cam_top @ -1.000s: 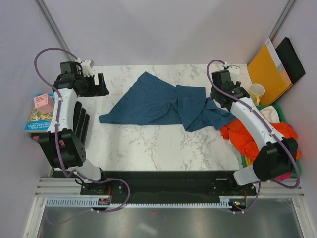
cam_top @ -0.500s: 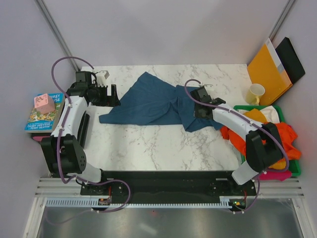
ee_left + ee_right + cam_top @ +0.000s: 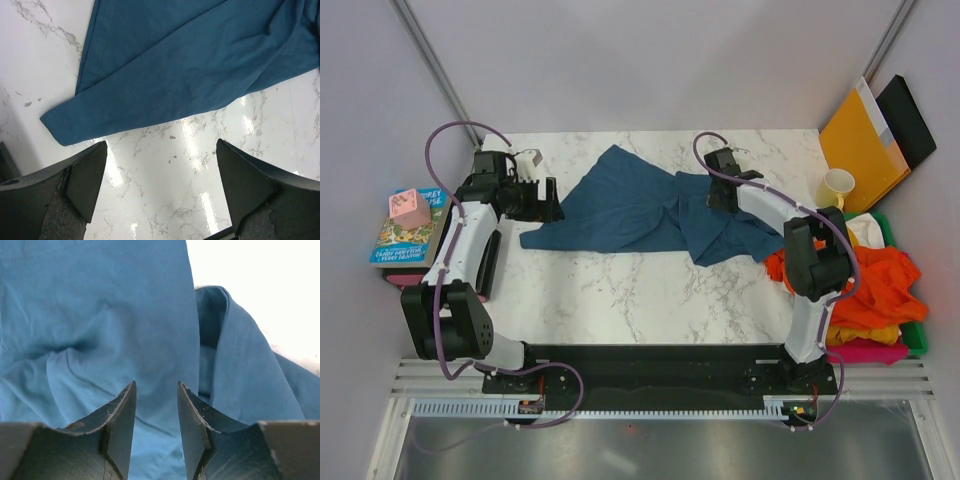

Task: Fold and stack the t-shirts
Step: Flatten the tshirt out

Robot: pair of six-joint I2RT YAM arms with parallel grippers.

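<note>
Bright, even light; glare streaks on table (image 3: 150,195); right-wrist corner overexposed.

Marble table (image 3: 650,290): teal t-shirt (image 3: 640,205) lying rumpled, partly spread.

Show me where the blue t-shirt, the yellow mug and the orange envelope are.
blue t-shirt (image 3: 630,205), top view, middle of the spread cloth
yellow mug (image 3: 837,187), top view, its open mouth
orange envelope (image 3: 860,140), top view, its flat face
</note>
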